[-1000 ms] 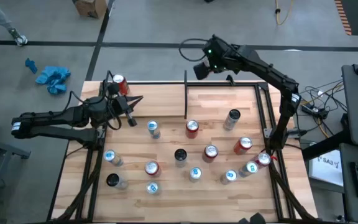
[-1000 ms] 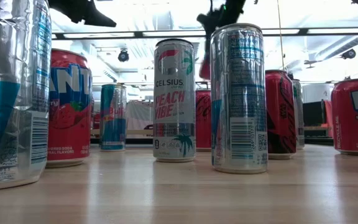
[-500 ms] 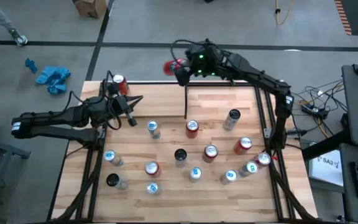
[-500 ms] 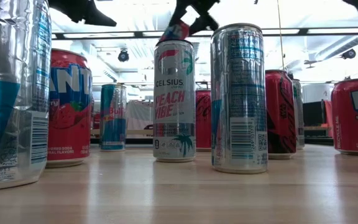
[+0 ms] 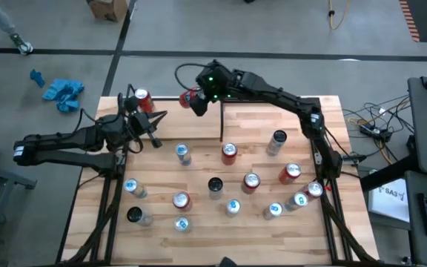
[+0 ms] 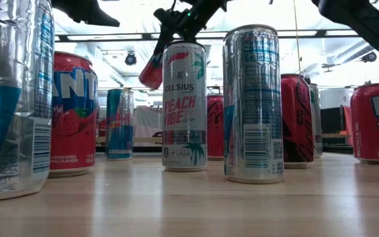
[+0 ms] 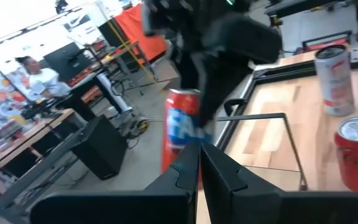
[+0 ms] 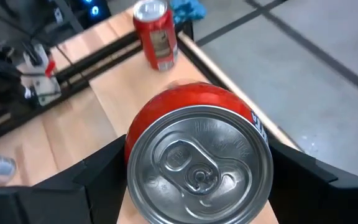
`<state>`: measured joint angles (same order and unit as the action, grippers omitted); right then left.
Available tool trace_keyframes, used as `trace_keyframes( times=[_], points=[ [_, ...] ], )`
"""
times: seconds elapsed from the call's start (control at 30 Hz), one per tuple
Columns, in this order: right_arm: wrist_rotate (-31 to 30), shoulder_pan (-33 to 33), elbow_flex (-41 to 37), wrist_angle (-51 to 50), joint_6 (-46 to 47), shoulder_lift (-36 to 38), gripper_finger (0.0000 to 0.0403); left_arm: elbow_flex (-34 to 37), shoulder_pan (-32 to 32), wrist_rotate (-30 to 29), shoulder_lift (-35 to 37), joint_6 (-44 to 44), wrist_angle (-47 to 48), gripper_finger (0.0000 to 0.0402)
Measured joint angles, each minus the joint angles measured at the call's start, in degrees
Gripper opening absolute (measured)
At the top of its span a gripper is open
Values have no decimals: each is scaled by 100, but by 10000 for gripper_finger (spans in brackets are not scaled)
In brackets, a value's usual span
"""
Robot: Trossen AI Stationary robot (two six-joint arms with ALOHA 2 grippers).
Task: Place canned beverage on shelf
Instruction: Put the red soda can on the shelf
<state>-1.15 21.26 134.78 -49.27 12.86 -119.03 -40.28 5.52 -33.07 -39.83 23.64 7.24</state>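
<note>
My right arm has swung from beyond the middle of the table's (image 5: 199,159) far side leftward along the far edge, so my right jaws (image 5: 192,99) now hold the red can (image 5: 190,98) in the air above the shelf (image 5: 176,119), near another red can (image 5: 143,100) standing in its far left corner. On the table a slim can (image 6: 184,105) reads "CELSIUS PEACH VIBE". My left jaws (image 5: 156,132), closed and empty, hang over the shelf's left part.

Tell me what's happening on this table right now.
The right gripper holds a red soda can in the air over the table's far edge, near the narrow shelf bay. One red can already stands at that bay's far corner. The left gripper waits shut beside it. About a dozen more cans stand across the wooden table.
</note>
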Motion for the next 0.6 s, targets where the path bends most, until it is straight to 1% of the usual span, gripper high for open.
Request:
trace_keyframes(
  times=[0.3, 0.6],
  points=[
    [20, 2, 10, -359, -76, -321, 291, 79, 0, -5, 402, -43, 44, 0],
    [210, -57, 9, -1027, -304, -629, 291, 145, 0, -2, 469, -35, 63, 0]
  ],
)
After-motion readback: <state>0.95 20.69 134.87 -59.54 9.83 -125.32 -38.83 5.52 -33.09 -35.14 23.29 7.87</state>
